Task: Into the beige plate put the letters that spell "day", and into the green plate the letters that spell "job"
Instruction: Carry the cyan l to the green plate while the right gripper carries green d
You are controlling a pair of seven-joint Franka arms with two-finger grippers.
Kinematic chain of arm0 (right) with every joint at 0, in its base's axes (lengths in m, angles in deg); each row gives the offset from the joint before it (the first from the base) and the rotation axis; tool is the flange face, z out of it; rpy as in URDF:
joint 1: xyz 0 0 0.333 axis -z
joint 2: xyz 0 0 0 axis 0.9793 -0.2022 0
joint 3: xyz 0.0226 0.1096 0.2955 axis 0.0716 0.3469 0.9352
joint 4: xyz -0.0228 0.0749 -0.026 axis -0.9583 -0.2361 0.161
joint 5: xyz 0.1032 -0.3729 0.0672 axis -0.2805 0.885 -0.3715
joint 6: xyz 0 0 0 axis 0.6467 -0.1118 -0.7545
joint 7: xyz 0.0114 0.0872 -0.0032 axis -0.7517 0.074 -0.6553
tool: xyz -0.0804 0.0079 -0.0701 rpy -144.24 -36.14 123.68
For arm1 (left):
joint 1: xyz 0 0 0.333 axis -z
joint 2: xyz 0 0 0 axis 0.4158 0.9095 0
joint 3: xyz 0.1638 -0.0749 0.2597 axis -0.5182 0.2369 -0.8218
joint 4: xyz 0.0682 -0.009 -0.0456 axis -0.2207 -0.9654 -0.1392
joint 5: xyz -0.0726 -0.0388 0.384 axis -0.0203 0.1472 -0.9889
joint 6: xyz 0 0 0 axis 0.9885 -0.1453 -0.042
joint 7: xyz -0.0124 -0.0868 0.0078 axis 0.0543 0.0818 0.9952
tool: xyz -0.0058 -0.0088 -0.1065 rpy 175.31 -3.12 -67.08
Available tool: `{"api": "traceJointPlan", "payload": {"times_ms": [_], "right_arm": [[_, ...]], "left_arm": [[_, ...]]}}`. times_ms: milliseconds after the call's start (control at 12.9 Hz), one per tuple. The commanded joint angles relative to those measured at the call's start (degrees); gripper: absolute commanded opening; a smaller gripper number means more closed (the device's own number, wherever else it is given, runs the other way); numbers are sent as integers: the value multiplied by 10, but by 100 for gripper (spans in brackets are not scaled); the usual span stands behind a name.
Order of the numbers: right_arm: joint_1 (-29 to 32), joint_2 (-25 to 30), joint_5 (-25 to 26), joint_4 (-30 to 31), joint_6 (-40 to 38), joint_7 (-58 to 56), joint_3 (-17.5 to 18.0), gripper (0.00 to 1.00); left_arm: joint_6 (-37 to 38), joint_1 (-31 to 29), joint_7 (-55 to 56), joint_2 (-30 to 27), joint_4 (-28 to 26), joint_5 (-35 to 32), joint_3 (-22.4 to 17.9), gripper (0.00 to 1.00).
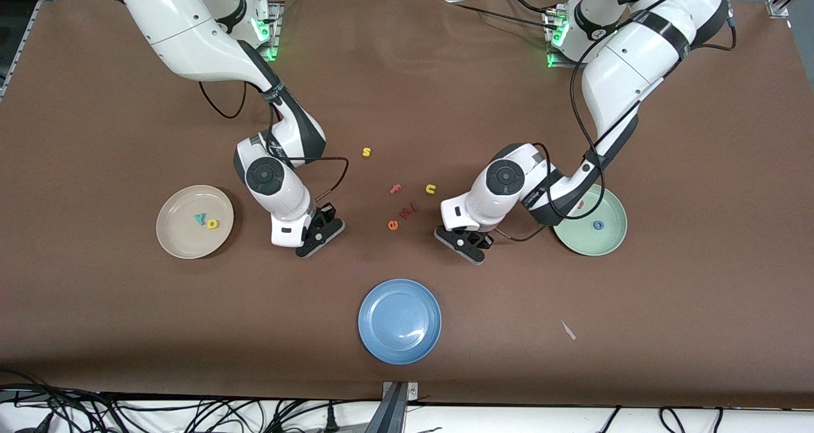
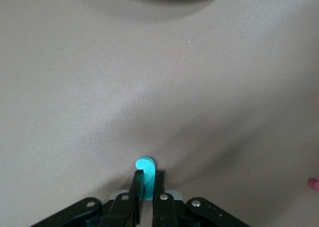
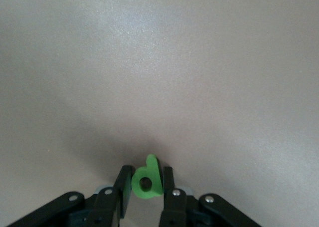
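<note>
Grippers both low at the table: my left gripper [image 2: 145, 187] pinches the teal j [image 2: 145, 168] beside the green plate [image 1: 612, 241], which holds the o [image 1: 598, 225]; my right gripper [image 3: 145, 183] pinches the green d [image 3: 147, 179] near the beige plate [image 1: 175, 236], which holds the y [image 1: 201, 218] and a yellow letter [image 1: 212, 224]. I should lift straight, keep each pinch firm, and release low over plate centres.

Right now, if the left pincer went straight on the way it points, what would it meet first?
Probably just the brown table. The left pincer, shut on the teal "j", points steeply down, and its wrist view shows only bare tabletop ahead, though depth is hard to judge.
</note>
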Motion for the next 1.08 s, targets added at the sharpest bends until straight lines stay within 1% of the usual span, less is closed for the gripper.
{"api": "traceJointPlan", "payload": {"times_ms": [0, 233, 465, 620, 775, 852, 1008], "right_arm": [[-2, -15, 7, -17, 0, -6, 1, 23], [-2, -12, 6, -22, -9, -7, 1, 16], [-1, -11, 1, -47, -58, -3, 1, 10], [4, -9, 0, -57, -86, -2, 1, 9], [9, -7, -3, -74, -130, -3, 1, 9], [18, -4, -5, -80, -154, -4, 1, 9], [47, 4, -5, -80, -183, -6, 0, 9]], "left_arm": [[14, -5, 8, -14, 10, -22, -3, 0], [80, -10, 8, -53, 7, -22, -2, 0], [137, -21, -3, -92, 1, -23, -3, 0], [172, -61, -53, -117, -5, -14, 5, 0], [206, -115, -139, -129, -5, 6, 22, 0], [213, -146, -179, -132, -5, 21, 30, 0], [229, -191, -255, -132, -12, 26, 36, 0]]}}
